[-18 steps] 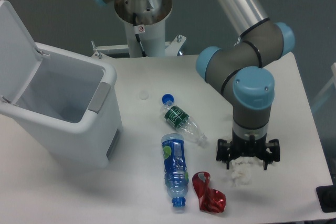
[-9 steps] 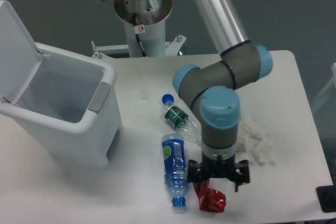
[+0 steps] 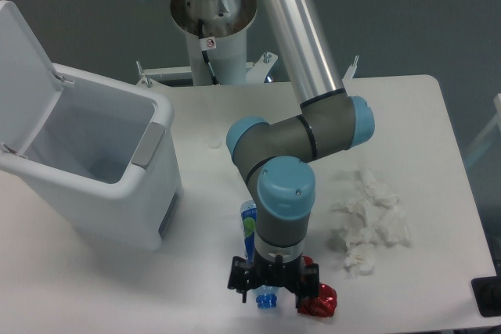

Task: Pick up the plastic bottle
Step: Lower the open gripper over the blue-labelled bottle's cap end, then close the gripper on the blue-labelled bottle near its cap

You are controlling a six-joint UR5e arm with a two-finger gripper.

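The plastic bottle (image 3: 248, 223) lies on the white table (image 3: 407, 115), clear with a blue label and a green patch. Its blue cap (image 3: 266, 299) points toward the front edge. My gripper (image 3: 273, 285) hangs tilted over the bottle's lower half and hides most of its body. The black jaws stand apart, one on each side of the bottle's neck end, and they are not closed on it. The bottle still rests on the table.
A crushed red can (image 3: 320, 302) lies just right of the gripper. Crumpled white tissue (image 3: 368, 223) lies further right. An open white bin (image 3: 94, 162) stands at the left. The slimmer green-label bottle is hidden behind the arm. The robot base (image 3: 213, 13) is at the back.
The arm has swung left from over the tissue, past the red can, to above the blue-label bottle. The tissue is now uncovered. The bottle has not moved.
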